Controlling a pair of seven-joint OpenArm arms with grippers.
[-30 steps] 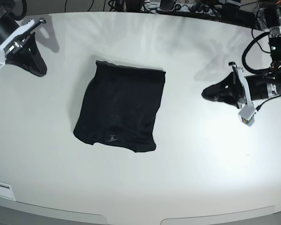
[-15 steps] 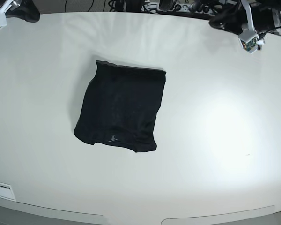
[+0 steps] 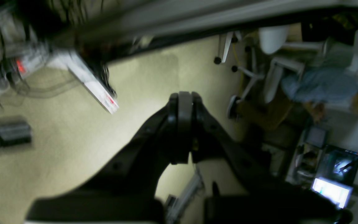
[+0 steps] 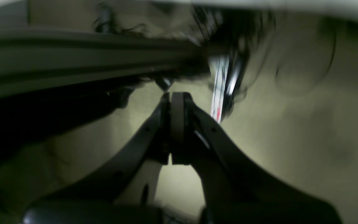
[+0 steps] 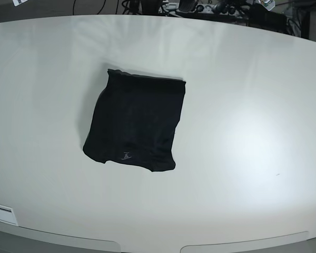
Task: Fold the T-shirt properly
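The black T-shirt (image 5: 134, 120) lies folded into a compact rectangle on the white table (image 5: 242, 132), left of centre, with a tiny pale logo (image 5: 126, 155) near its front edge. Only small bits of both arms show at the top edge of the base view. In the left wrist view my left gripper (image 3: 183, 124) is shut and empty, pointing off the table at the floor. In the right wrist view my right gripper (image 4: 176, 121) is shut and empty, also pointing away from the table. The shirt shows in neither wrist view.
Cables and equipment (image 5: 200, 8) line the table's far edge. A white label (image 5: 0, 213) sits at the front left edge. The left wrist view shows carpet, a seated person (image 3: 318, 90) and a lit monitor (image 3: 332, 191).
Both arms have pulled back from over the table and almost out of the base view. The folded shirt has not moved.
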